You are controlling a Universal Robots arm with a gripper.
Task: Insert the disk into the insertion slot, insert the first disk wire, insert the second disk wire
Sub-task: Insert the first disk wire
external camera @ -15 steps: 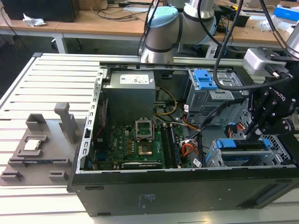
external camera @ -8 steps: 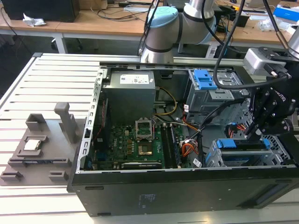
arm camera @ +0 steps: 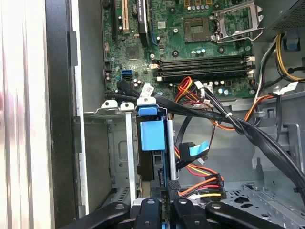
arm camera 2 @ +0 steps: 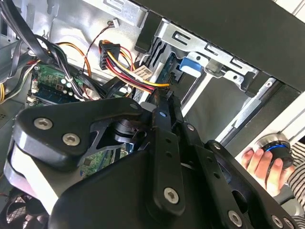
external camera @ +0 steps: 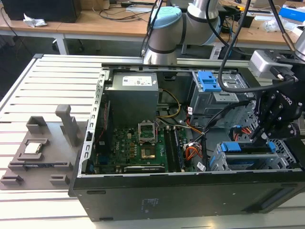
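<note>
gripper (arm camera: 164, 202) clamped narrow on the disk (arm camera: 151, 138), partway into the insertion slot (arm camera: 118, 109). Risk: power cable (arm camera: 205, 183) just beside snags, or the disk cocks and jams.

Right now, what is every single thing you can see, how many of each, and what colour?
computer case: one, black, open, on the table
table: one, grey, slatted
motherboard: one, green, inside the case
power supply: one, grey, next to the motherboard
tall cage: one, grey with a blue latch, on the exterior view's right of the power supply
insertion slot: one, grey, low cage at the exterior view's right
disk: one, blue carrier showing, sitting in the insertion slot
wires: several, red, yellow, orange and black, beside the disk
holders: a few, grey, on the table at the exterior view's left
robot arm: one, silver and pale blue, behind the case
claw: one, black, above the insertion slot
hand: one, on a black knob, outside the case
</note>
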